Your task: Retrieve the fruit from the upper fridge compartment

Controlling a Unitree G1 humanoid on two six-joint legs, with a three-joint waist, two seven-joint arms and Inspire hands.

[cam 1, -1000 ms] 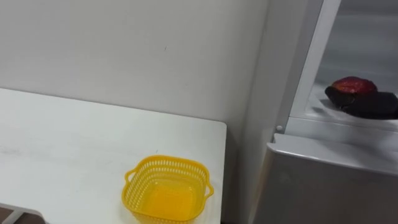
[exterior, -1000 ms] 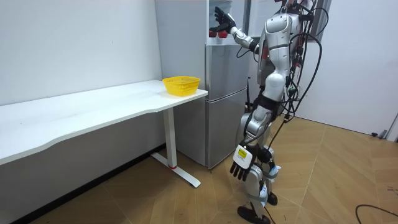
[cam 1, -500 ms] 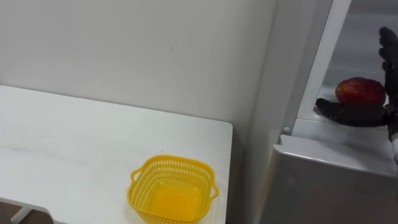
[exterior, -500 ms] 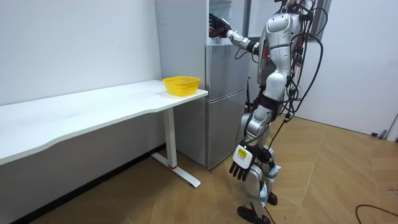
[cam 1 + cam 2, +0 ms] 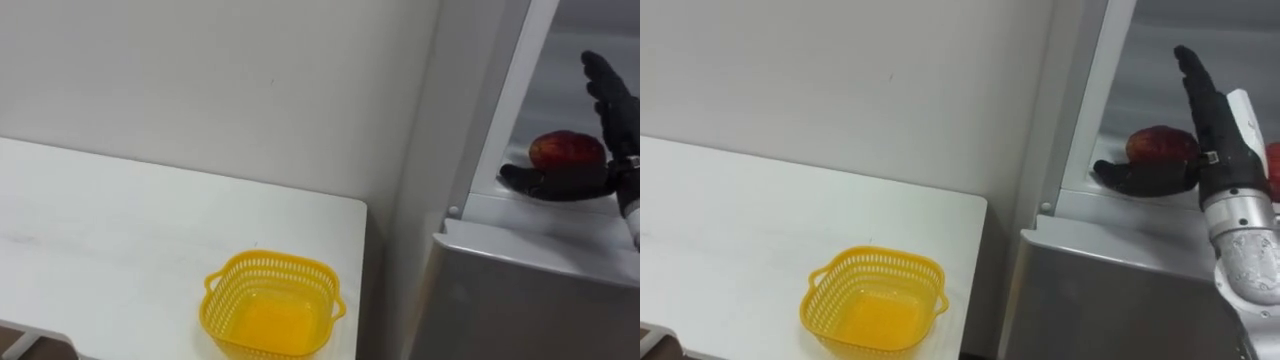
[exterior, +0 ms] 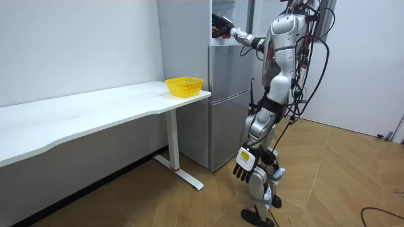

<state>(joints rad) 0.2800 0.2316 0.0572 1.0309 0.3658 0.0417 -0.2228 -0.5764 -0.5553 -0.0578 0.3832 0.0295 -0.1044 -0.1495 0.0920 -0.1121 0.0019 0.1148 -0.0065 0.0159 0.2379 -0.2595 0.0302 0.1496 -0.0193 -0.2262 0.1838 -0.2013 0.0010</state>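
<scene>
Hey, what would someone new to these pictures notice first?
The robot's right hand reaches into the open upper fridge compartment, fingers up to the right of a red fruit and thumb low in front of it. Next comes the bright yellow basket, empty, at the corner of the white table beside the fridge. The left hand hangs by its side.
</scene>
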